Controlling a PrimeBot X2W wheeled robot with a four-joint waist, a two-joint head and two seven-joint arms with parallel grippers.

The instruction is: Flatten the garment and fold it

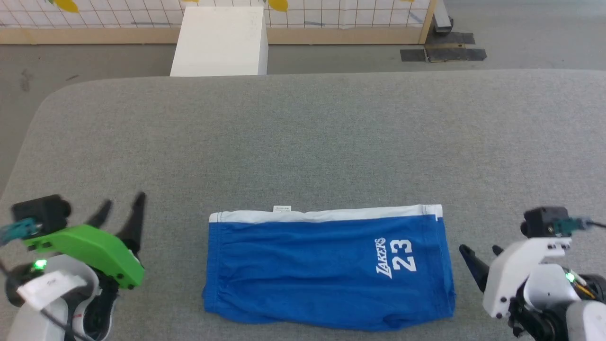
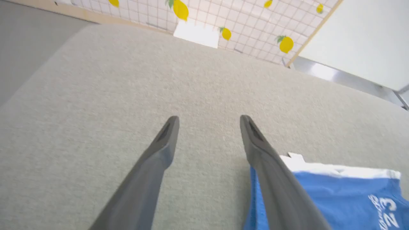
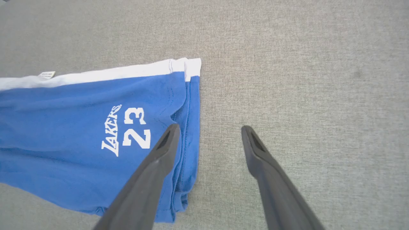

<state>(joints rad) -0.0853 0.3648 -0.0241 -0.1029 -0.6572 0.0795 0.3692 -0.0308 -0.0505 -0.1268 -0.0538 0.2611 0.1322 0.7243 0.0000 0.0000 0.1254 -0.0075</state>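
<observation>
Off the side edges of the garment [image 1: 326,274], left pincer [image 1: 124,199] and right pincer [image 1: 478,247] gape

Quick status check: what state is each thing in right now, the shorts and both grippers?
garment: spread flat on the table, print up, lightly wrinkled, ungripped.
left gripper: open, empty, left of the garment.
right gripper: open, empty, right of the garment.

The blue garment [image 1: 326,274] has white letters that say "LAKERS" and a big white number "23" next to them. The writing on its small white tag [image 1: 282,208] is too tiny to read.
</observation>
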